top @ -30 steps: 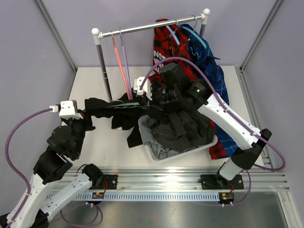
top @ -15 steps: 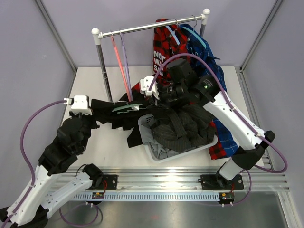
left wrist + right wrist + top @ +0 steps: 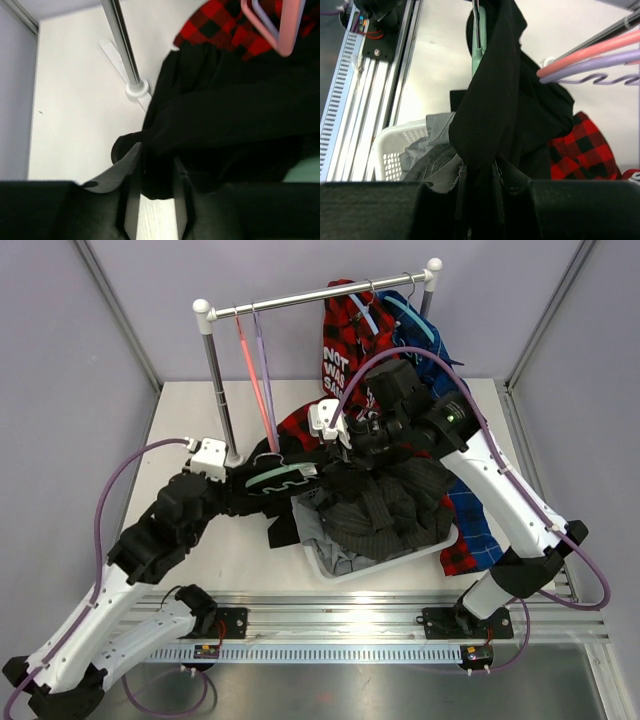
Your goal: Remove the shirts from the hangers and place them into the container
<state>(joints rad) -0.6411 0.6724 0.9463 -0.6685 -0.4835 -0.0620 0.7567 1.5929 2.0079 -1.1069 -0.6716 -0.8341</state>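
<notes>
Two arms meet on one garment; the black shirt [image 3: 262, 498] is stretched between them above the table [image 3: 190, 540], its long axis running left to right in the overhead view, with loose folds hanging to the tabletop just beside the left end of the basket [image 3: 322, 566]; the right gripper [image 3: 340, 446] is clamped on the shirt's right end, the cloth bunched between its fingers and drawn taut away from them; the left gripper [image 3: 156, 167] has its jaws a narrow way apart, a strip of white table showing between the fingers and a fold of the shirt's left end lying across the tips, with no firm pinch to be seen.

Behind them the red plaid shirt [image 3: 345, 335] and the blue plaid shirt [image 3: 445, 390] hang at the right end of the rail [image 3: 300, 302], their tails trailing down to the table beside the basket's right end.

The basket sits at the table's middle, heaped with dark ribbed cloth over the grey shirt [image 3: 345, 559]; whether that dark heap belongs to the stretched shirt I cannot tell.

Inside the stretched shirt the green hanger [image 3: 280, 478] lies along the same left-to-right line; the pink hanger [image 3: 252, 365] and purple hanger [image 3: 264, 365] hang bare near the rail's left end.
</notes>
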